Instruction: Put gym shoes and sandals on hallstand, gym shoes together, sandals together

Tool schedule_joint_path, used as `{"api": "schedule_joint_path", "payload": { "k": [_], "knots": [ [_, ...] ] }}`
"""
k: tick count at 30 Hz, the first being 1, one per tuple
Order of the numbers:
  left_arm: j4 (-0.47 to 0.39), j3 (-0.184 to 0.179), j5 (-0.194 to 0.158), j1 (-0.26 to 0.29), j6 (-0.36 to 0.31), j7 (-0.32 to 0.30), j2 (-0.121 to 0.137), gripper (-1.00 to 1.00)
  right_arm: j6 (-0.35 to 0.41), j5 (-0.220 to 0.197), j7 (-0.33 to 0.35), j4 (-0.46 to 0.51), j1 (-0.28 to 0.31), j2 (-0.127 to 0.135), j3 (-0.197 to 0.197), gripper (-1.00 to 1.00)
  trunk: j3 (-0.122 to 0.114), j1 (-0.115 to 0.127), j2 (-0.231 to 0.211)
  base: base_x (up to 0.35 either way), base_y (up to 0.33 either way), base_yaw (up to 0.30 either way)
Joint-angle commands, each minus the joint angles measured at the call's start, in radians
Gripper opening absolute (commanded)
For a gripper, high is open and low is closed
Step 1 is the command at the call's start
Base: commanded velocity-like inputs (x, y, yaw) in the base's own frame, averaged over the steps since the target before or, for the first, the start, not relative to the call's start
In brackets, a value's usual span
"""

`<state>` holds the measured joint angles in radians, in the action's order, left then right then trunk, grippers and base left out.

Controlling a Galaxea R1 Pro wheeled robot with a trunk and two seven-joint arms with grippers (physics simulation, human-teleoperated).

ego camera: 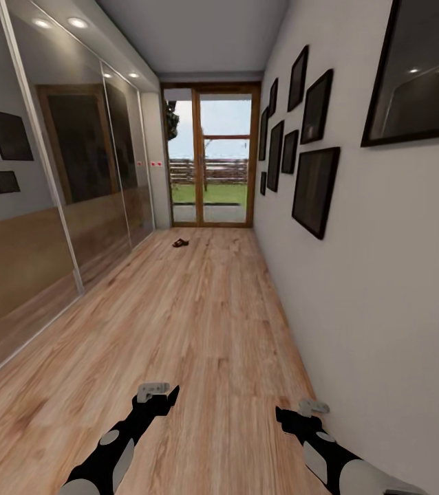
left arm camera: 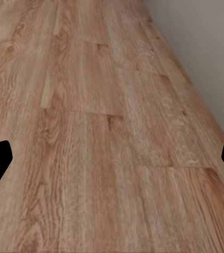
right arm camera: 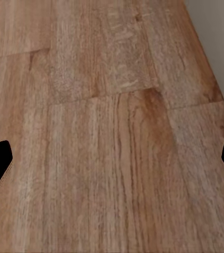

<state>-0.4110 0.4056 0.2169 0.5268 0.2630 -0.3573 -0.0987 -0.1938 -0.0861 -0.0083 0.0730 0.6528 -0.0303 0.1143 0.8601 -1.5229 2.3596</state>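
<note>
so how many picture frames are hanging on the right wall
9, though some may be cut off or overlap: one large frame nearest, four mid-wall, four by the door.

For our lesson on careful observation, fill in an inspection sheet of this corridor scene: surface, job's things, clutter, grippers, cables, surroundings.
Surface: corridor floor, light brown wood planks with grain.
Job's things: a small dark sandal-like thing lies far off near the glass door; too small to confirm.
Clutter: nothing seen.
Grippers: left gripper and right gripper held low, both open, holding nothing.
Cables: nothing seen.
Surroundings: mirrored wardrobe doors on the left, framed pictures on the right wall.
</note>
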Motion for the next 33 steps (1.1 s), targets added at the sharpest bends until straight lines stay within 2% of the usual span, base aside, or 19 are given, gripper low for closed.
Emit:
{"api": "schedule_joint_path", "payload": {
  "k": [1, 33],
  "knots": [
    [0.000, 0.009, 0.010, 0.001, 0.004, -0.006, -0.001, 1.00, -0.004, -0.009, 0.001, -0.001, 0.001, 0.000, 0.002, 1.00, 0.001, 0.000, 0.000, 0.347, 0.000, 0.003],
    [0.000, 0.009, 0.010, 0.001, 0.004, -0.005, -0.001, 1.00, -0.004, -0.011, 0.002, 0.001, 0.001, 0.000, 0.002, 1.00, 0.003, 0.000, 0.000, 0.347, 0.000, 0.010]
  ]
}}
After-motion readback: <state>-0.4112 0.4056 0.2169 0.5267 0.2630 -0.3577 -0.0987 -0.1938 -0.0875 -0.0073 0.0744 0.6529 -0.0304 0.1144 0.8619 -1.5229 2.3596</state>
